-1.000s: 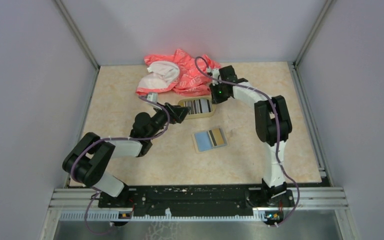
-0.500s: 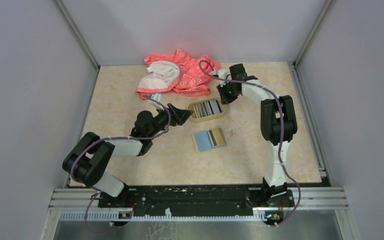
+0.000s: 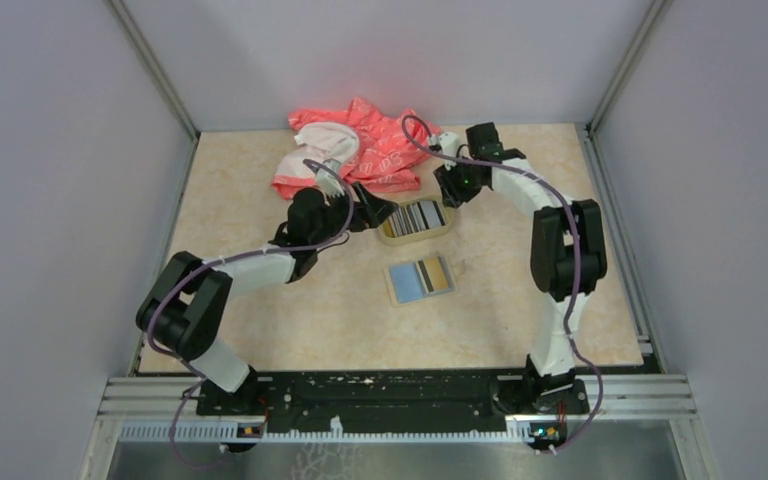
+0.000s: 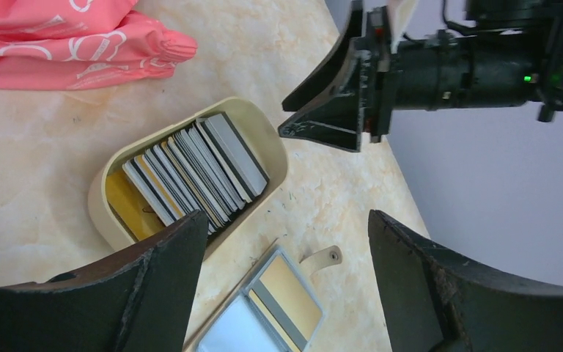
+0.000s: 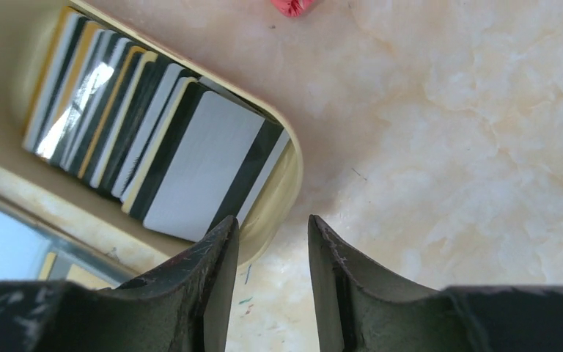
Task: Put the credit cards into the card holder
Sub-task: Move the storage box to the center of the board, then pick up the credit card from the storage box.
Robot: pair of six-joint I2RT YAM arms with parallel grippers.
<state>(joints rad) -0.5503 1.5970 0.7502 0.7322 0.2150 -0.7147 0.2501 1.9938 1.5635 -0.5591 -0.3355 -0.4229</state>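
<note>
Credit cards (image 4: pixel 190 172) in tray (image 4: pixel 102 216); pink cloth (image 4: pixel 66 44) print illegible.

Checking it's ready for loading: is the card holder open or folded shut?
Open. The card holder lies spread flat, its light-blue and tan inner panels facing up.

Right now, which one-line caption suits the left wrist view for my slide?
Left gripper, wide open, near the tray of credit cards; the open card holder lies beside it, the right gripper opposite.
</note>
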